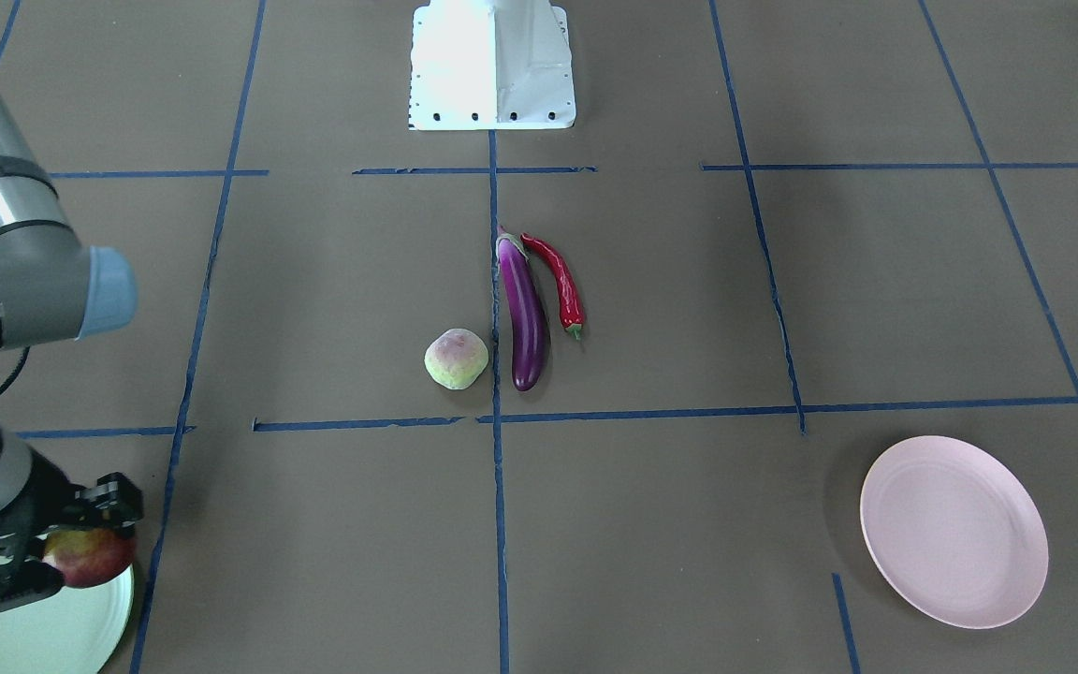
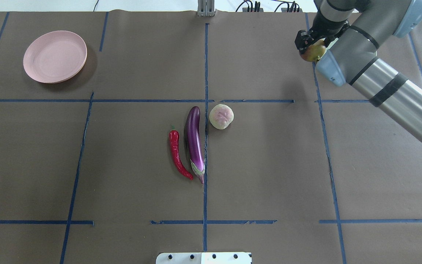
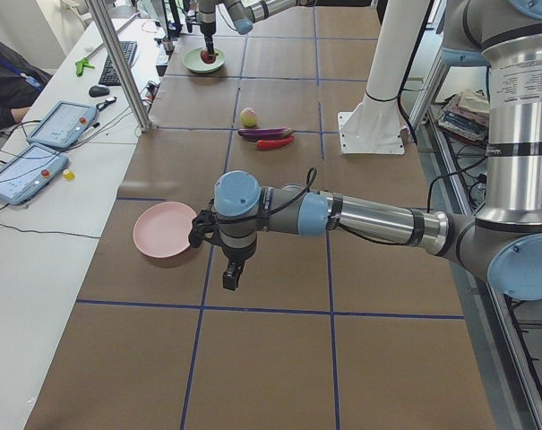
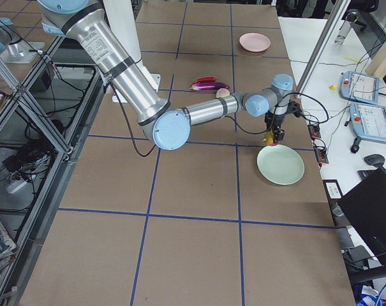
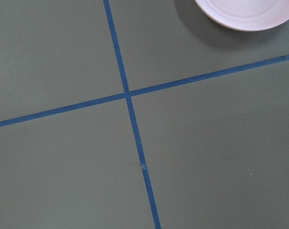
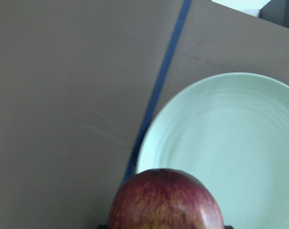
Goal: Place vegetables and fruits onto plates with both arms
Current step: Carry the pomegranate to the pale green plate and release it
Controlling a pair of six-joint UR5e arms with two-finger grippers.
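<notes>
My right gripper (image 2: 308, 46) is shut on the round dark red-yellowish fruit (image 2: 313, 53) and holds it above the edge of the mint green plate (image 1: 94, 622). The right wrist view shows the fruit (image 6: 165, 200) over that plate (image 6: 230, 138). The purple eggplant (image 2: 193, 141), the red chili pepper (image 2: 177, 152) and the pale green lumpy fruit (image 2: 221, 116) lie at the table's middle. The pink plate (image 2: 55, 56) is empty at the far left. My left gripper (image 3: 232, 278) hangs beside the pink plate (image 3: 166, 229); I cannot tell whether it is open.
The white robot base (image 2: 203, 257) stands at the table's near edge. Blue tape lines cross the brown surface. A side table with tablets (image 3: 24, 170) and a metal post (image 3: 118, 63) runs along the far side.
</notes>
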